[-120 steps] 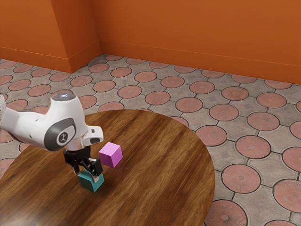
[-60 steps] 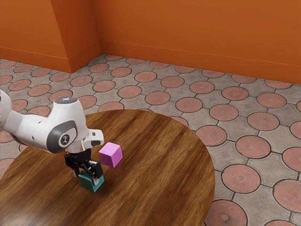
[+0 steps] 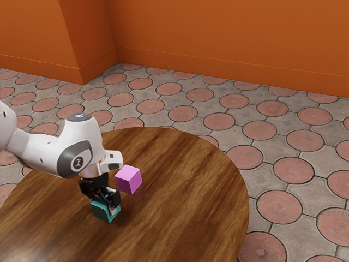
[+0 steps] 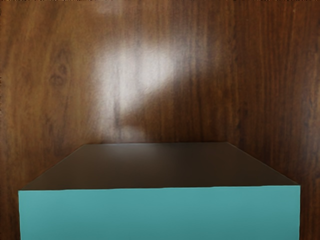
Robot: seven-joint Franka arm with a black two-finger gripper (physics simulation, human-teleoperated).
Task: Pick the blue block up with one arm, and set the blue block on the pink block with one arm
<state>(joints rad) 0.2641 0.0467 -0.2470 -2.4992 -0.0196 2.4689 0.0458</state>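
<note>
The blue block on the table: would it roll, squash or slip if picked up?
The blue block probably won't roll: it is a flat-faced cube sitting square on the table. Its straight edges suggest stiffness. Its smooth faces might slip a little.

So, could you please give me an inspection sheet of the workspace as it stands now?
Surface: round wooden table, glossy, dark grain.
Job's things: blue block, teal in tone, on the table under the hand; pink block on the table beside it, toward the exterior view's right, nothing on top.
Clutter: nothing seen.
Grippers: gripper down at the blue block; grip not readable.
Cables: nothing seen.
Surroundings: floor of round reddish tiles; orange walls.
</note>
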